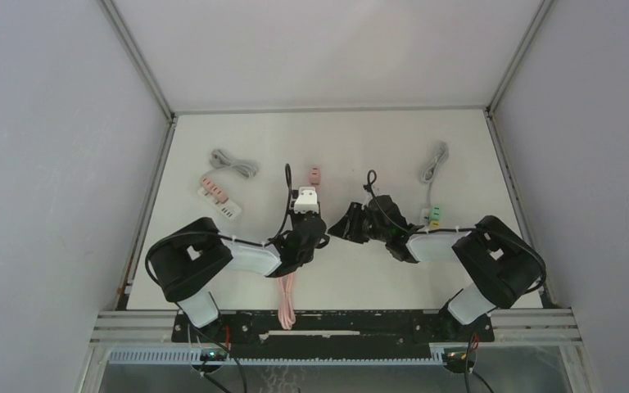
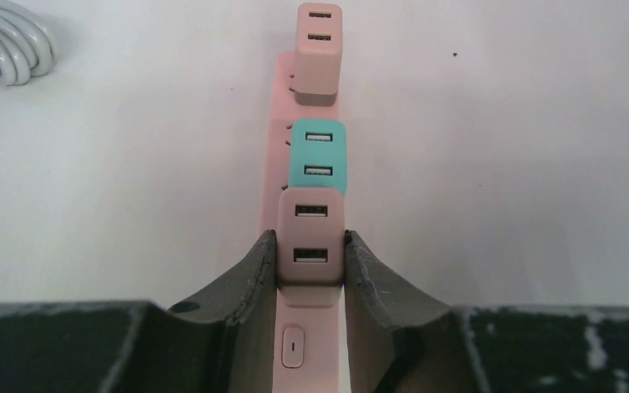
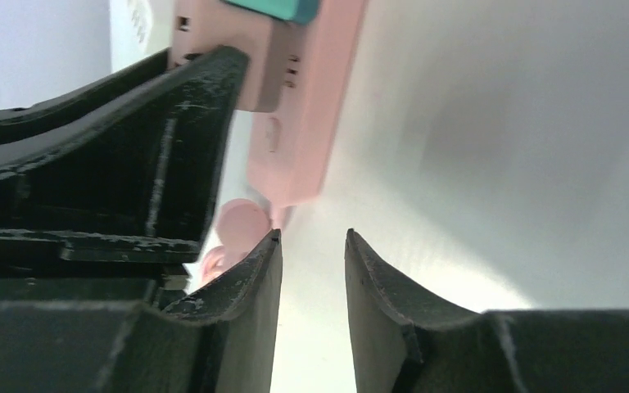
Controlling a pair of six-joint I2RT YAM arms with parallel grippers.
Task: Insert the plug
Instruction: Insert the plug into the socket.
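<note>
Found left gripper [image 2: 310,239] clamped on both sides of the mauve plug [image 2: 311,214], which stands on the pink power strip [image 2: 277,143] near table centre. Noted teal charger [image 2: 318,154] just beside it at 12 o'clock, pink charger [image 2: 319,49] further along that line, switch [image 2: 292,346] at 6 o'clock. Logged grey cable [image 2: 4,37] at 10 o'clock, well apart. Observed right gripper [image 3: 313,239] at 3 o'clock of the left, fingers apart over bare table, near the strip's end.

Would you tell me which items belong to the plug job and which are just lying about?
In the job: mauve USB charger plug in the left gripper; pink plastic power strip.
Lying about: coiled grey cable; white strip with pink plugs; second grey cable; small green plugs.
</note>
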